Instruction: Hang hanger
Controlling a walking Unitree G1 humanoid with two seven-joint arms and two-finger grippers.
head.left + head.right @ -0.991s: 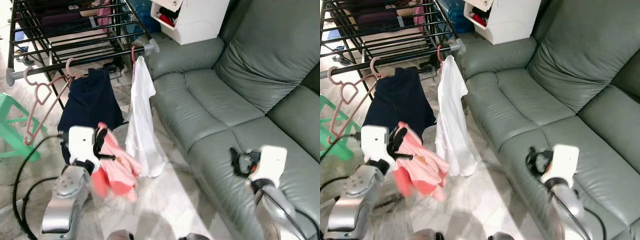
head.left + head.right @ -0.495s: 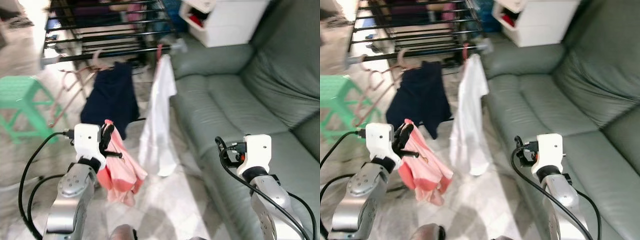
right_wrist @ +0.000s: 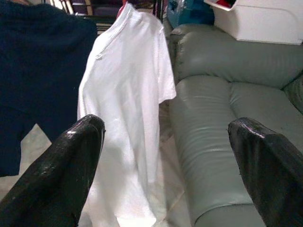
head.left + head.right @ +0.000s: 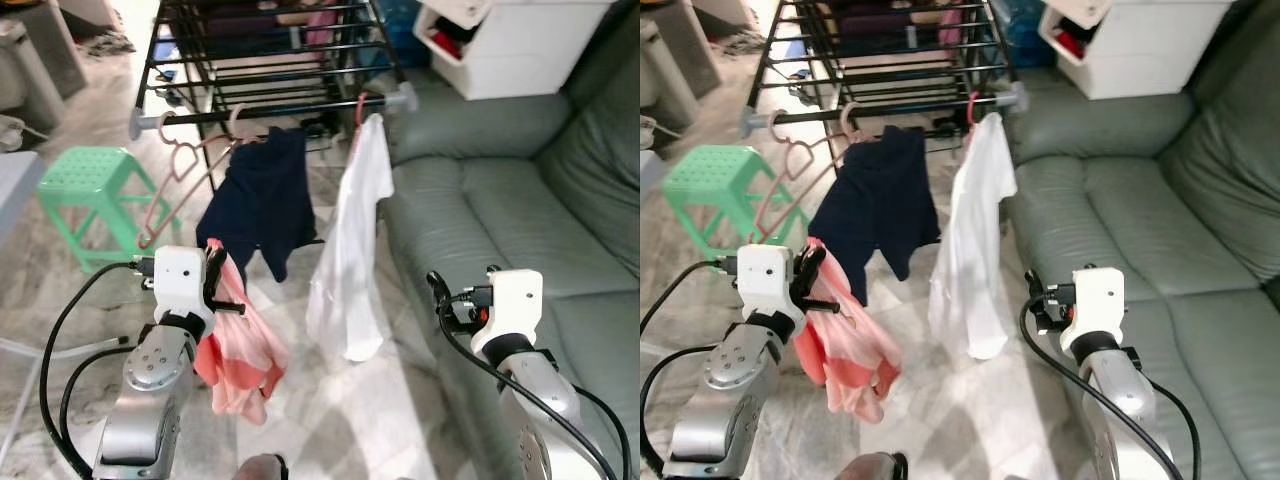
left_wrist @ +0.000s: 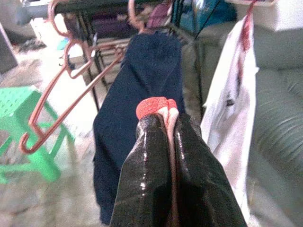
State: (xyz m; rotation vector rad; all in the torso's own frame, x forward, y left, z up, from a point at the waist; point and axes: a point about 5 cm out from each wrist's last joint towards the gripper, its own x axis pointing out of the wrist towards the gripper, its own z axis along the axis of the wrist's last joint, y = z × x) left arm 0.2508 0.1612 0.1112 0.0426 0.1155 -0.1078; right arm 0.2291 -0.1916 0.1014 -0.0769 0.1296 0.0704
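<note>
So I've got the left gripper [image 5: 165, 137] pinched tight on a pink garment [image 4: 240, 345], with a bit of red hem poking out right at the fingertips. The cloth hangs down below the gripper, out in front of the drying rack [image 4: 270, 60] and well short of its front rail [image 4: 270, 110]. I can't make out a hanger inside the pink cloth.

On that rail there's already a dark navy garment [image 4: 262, 200] and a white shirt [image 4: 350, 250] side by side, each hooked on by a pink hanger. Further toward my left on the same rail is a bare pink hanger [image 4: 175, 180], tilted and dangling. A green stool [image 4: 85, 190] sits on the floor near it.

My right gripper [image 3: 165, 161] is up beside the grey sofa [image 4: 510, 200], fingers spread wide apart with nothing between them, pointed at the white shirt. There's a white storage bin [image 4: 510, 40] behind the sofa arm.
</note>
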